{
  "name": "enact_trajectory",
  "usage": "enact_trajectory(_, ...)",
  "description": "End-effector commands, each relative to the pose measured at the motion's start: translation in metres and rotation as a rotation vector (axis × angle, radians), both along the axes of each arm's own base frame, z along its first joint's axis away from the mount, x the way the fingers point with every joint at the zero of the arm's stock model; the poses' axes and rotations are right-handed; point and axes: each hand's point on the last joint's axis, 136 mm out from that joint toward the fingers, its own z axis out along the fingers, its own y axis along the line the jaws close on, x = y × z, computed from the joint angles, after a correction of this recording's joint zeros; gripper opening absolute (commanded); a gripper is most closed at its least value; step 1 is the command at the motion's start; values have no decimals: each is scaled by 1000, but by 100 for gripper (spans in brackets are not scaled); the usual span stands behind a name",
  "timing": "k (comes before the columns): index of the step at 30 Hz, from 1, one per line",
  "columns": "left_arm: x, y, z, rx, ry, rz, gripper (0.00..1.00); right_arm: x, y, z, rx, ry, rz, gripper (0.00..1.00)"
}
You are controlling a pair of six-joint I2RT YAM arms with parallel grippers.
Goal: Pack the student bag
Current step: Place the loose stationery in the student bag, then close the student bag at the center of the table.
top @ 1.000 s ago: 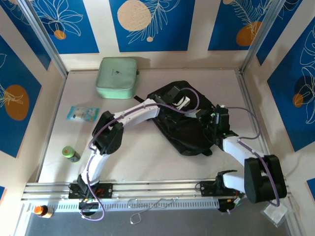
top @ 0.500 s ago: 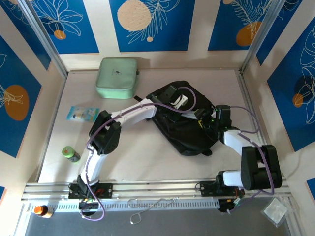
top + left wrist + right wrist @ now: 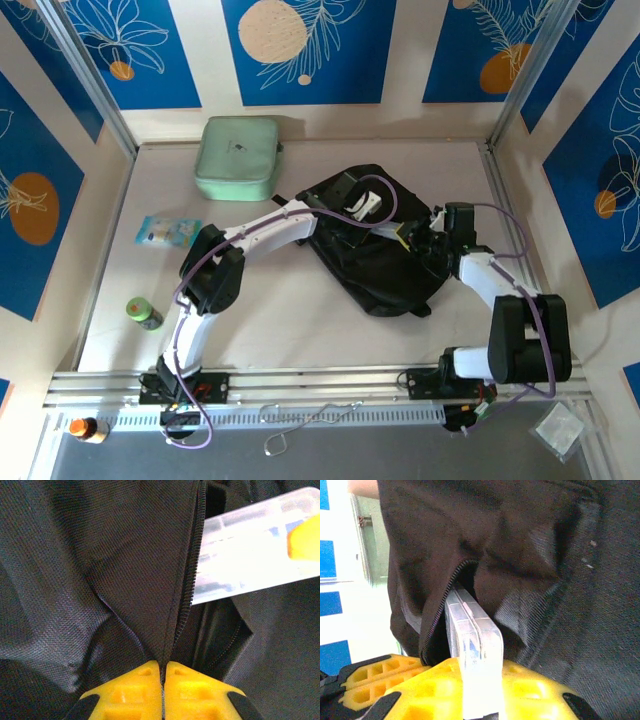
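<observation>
We see the student bag [image 3: 375, 255] lying flat on the table [image 3: 290, 320], right of the middle and nearer the right arm, with both arms reaching onto it. In the left wrist view the left gripper [image 3: 162, 680] has its yellow fingertips pressed together, and a fold of the bag's black fabric, right beside the zipper teeth [image 3: 192, 580], runs down into the line where they meet, so we take it to be pinching the edge of the zip opening. The right gripper [image 3: 477, 687] is clamped on a clear plastic case [image 3: 470, 630], which stands edge-on between its yellow fingers with its far end pushed into the open zip slot, dark fabric draped over and around it. In the left wrist view the same case comes in from the right, its end tucked behind the zipper edge. From above, the right gripper sits at the right side of the bag, and the left arm lies across the bag's upper left part. Well apart from the bag, a pale mint green zip case [image 3: 238, 157] rests near the back left of the table, a small blue and white packet [image 3: 168, 232] lies at the left, and a green can [image 3: 143, 312] lies nearer the front left.
</observation>
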Motion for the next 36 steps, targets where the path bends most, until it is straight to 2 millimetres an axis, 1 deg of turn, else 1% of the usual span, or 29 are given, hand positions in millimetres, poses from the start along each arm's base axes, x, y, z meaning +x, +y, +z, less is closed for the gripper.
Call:
enact_trajectory(1, -6, 2, 17, -38, 18, -3, 7, 7, 19, 2, 23, 2, 73, 13)
enact_trajectory(3, -5, 2, 16, -42, 21, 0, 7, 15, 28, -1, 25, 10, 92, 12)
enact_trajectory(8, -6, 0, 18, -57, 33, 3, 7, 33, 49, -19, 64, 49, 128, 10)
enact_trajectory(11, -6, -1, 20, -80, 46, 9, 7, 39, 54, -27, 92, 62, 128, 10)
enact_trajectory(12, -6, 0, 20, -84, 50, 11, 7, 39, 55, -29, 98, 67, 129, 12)
enact_trajectory(14, -5, 0, 20, -89, 54, 13, 7, 39, 52, -26, 101, 62, 120, 20)
enact_trajectory(15, -5, -1, 21, -91, 54, 14, 7, 36, 49, -25, 96, 59, 116, 25)
enact_trajectory(16, -5, 0, 21, -91, 54, 13, 7, 35, 45, -21, 87, 51, 107, 30)
enact_trajectory(18, -5, 1, 19, -89, 57, 14, 7, 30, 37, -14, 67, 39, 96, 37)
enact_trajectory(20, -4, 1, 18, -88, 59, 16, 7, 24, 30, -9, 56, 34, 85, 39)
enact_trajectory(22, -4, 2, 18, -88, 59, 15, 7, 18, 24, -10, 52, 44, 73, 38)
enact_trajectory(26, -3, 3, 18, -90, 61, 18, 7, 13, 25, -11, 60, 50, 78, 36)
enact_trajectory(31, -3, 4, 17, -89, 64, 20, 7, 24, 37, -8, 73, 32, 105, 27)
enact_trajectory(36, -6, 3, 19, -101, 77, 17, 8, 37, 47, -16, 62, 47, 125, 21)
